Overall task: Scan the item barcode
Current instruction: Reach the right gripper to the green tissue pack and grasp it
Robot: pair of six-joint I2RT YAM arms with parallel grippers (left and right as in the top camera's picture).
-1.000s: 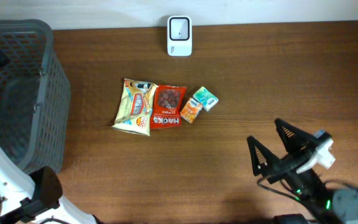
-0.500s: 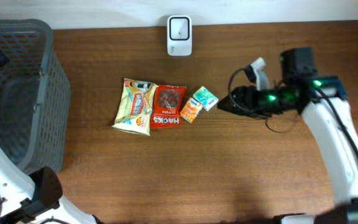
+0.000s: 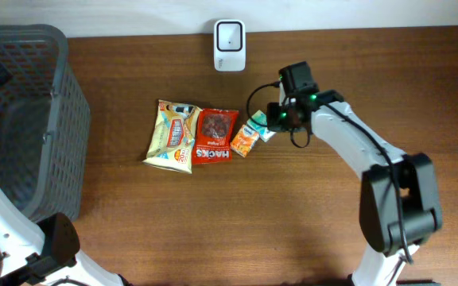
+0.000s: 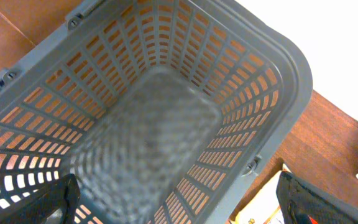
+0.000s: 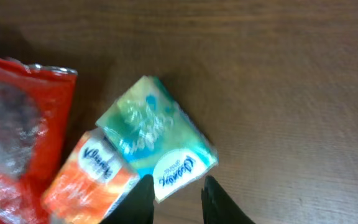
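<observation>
Overhead view, 12 o'clock taken as the top edge. Brown wooden worktop (image 3: 173,222). White barcode scanner (image 3: 230,35) stands at the 12 o'clock edge, well apart from the goods. Grey plastic basket (image 3: 22,119) occupies the 9 o'clock side. Four items lie in a close row near the centre, running 9 to 3 o'clock: yellow snack bag (image 3: 172,136), red HACKS bag (image 3: 215,136), orange packet (image 3: 245,141), teal packet (image 3: 259,125). The bags touch or overlap at their edges; the orange packet lies against the teal one on its 8 o'clock side. The right arm reaches in from 5 o'clock and the right gripper (image 3: 272,121) sits over the 3 o'clock end of the teal packet. In the right wrist view the right gripper (image 5: 176,186) has its two dark fingers (image 5: 143,198) drawn close together with a narrow gap, and the white-printed end of the teal packet (image 5: 157,146) lies between the tips, flat on the worktop (image 5: 291,93). Whether the fingers are pinching the packet or only flank it cannot be told. Orange packet (image 5: 92,177) and red HACKS bag (image 5: 17,137) show towards 9 o'clock in that view. In the left wrist view the left gripper (image 4: 176,186) is spread wide with nothing between the fingers, hanging above the basket (image 4: 278,56), whose slotted floor is blurred.
</observation>
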